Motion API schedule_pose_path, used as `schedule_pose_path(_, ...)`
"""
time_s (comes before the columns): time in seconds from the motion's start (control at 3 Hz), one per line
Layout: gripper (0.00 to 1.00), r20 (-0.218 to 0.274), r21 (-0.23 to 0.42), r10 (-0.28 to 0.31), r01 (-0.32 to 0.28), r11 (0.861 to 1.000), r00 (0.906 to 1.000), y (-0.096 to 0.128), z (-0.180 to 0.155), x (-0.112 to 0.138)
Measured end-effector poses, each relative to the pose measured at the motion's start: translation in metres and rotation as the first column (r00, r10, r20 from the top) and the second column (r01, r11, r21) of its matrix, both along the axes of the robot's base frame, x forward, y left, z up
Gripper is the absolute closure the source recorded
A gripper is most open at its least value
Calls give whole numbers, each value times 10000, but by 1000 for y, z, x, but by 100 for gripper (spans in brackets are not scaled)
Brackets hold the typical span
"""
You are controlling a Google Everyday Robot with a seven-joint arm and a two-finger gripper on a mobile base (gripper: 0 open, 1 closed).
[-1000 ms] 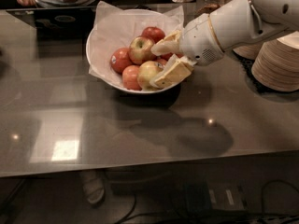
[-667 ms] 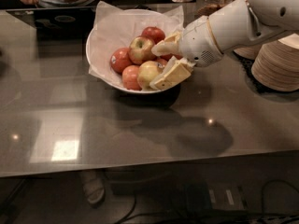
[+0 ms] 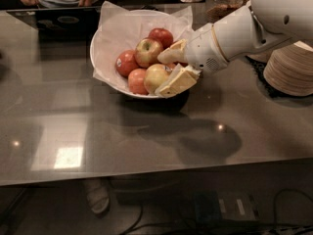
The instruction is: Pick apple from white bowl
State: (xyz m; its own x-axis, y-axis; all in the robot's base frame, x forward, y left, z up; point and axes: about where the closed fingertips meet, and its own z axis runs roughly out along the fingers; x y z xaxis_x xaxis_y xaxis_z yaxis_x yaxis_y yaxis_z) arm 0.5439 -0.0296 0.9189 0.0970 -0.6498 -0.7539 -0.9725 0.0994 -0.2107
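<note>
In the upper middle of the frame, the claw (image 3: 164, 76) reaches into the white bowl (image 3: 121, 88) on the worktop (image 3: 146, 146). Its two fingers are spread around the apple (image 3: 154, 77), which lies at the bowl's near right edge; I cannot tell whether they grip it.

I see the big yellow-green apple (image 3: 154, 78) in the white bowl (image 3: 113, 86), near right side, my gripper (image 3: 164, 76) at it.
</note>
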Motion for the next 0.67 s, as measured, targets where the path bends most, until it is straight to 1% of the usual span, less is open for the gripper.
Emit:
schedule_pose_path(0.33, 36, -74, 24, 13, -13, 10000, 10000, 3, -3, 2)
schedule_pose_path(0.67, 37, -358, 259, 11, -2, 9997, 9994, 5, -11, 7)
